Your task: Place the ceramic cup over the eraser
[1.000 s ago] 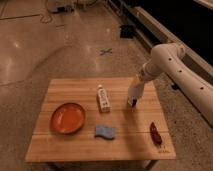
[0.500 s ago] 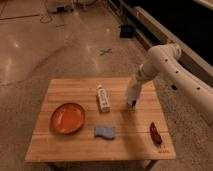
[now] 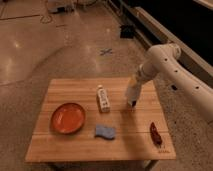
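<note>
Hardly anything has moved since a moment ago: the gripper (image 3: 131, 102) hangs in about the same spot as before, well above the wooden table (image 3: 75, 90), near the back right corner. It points down and its tip is well clear of the wood. I cannot tell if it is spread apart or pinching something. The white arm (image 3: 161, 56) comes in over the right edge.

I cannot see a ceramic cup standing anywhere on the table. It may be at the gripper's tip, but I cannot be sure.

Just beside the gripper, toward the middle of the table, lies a small white bottle. Its long side runs from the back edge to the front edge.

Farther out, a blue sponge (image 3: 105, 131) lies near the front edge. A red chili (image 3: 155, 134) lies by the front right corner. An orange plate (image 3: 54, 119) sits near the left edge, well apart from the gripper.
</note>
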`<action>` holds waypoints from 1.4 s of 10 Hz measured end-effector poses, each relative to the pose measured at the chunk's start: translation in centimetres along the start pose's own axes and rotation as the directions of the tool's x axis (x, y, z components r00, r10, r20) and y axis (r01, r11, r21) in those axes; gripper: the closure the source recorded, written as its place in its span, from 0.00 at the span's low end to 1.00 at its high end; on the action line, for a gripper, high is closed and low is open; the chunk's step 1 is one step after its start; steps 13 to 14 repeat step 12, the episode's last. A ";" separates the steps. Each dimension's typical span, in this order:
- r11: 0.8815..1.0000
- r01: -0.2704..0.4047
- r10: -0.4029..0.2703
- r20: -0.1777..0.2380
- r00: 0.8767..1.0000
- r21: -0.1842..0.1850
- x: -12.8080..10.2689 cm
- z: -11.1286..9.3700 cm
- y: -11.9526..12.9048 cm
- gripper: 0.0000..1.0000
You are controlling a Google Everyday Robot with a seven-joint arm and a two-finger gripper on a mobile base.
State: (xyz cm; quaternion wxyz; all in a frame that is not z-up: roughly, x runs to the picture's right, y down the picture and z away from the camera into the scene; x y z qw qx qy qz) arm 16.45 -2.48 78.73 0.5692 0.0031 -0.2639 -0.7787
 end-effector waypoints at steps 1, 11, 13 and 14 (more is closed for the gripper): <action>1.000 0.014 -0.014 0.007 1.000 0.006 0.0 0.9 -0.2 0.57; 0.990 0.130 -0.131 -0.028 0.991 -0.060 1.8 -2.7 0.0 0.21; 0.988 0.142 -0.144 -0.024 0.989 -0.061 2.0 -2.8 -0.1 0.26; 0.988 0.142 -0.144 -0.024 0.989 -0.061 2.0 -2.8 -0.1 0.26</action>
